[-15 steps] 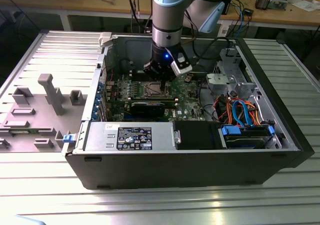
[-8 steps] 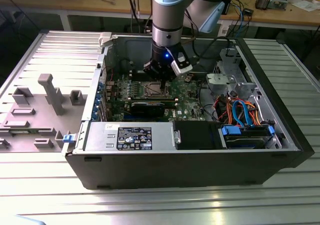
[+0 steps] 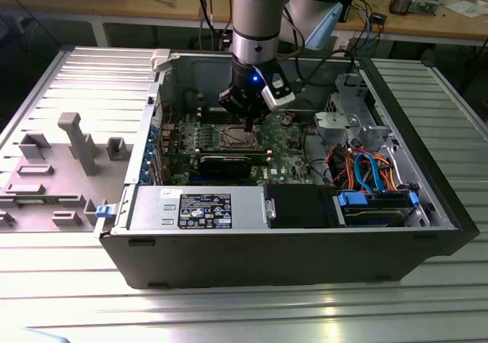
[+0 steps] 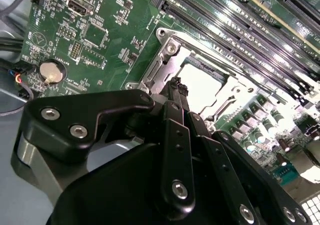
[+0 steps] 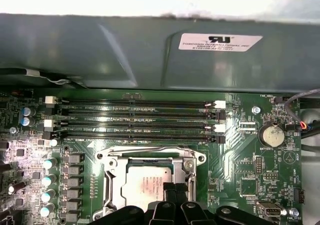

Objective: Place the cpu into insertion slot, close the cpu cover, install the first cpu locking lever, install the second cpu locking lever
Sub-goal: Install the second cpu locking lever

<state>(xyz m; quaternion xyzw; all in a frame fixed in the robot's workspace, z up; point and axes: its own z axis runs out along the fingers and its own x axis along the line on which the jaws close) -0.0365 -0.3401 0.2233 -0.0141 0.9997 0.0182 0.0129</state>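
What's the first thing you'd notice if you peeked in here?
The big silver robot arm reaching down into an open computer case that lies on its side. Its black gripper hangs right over the shiny cpu, which sits in its socket on the green motherboard.

Open PC case [image 3: 305,259] w/ green motherboard [image 5: 240,165], memory slots [image 5: 135,117], coin battery [image 5: 273,134], power supply [image 3: 194,208], grey fixture tray [image 3: 53,168].

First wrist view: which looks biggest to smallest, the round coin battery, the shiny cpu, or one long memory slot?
1. Memory slot, longest by far.
2. cpu, partly hidden behind the gripper.
3. Coin battery.
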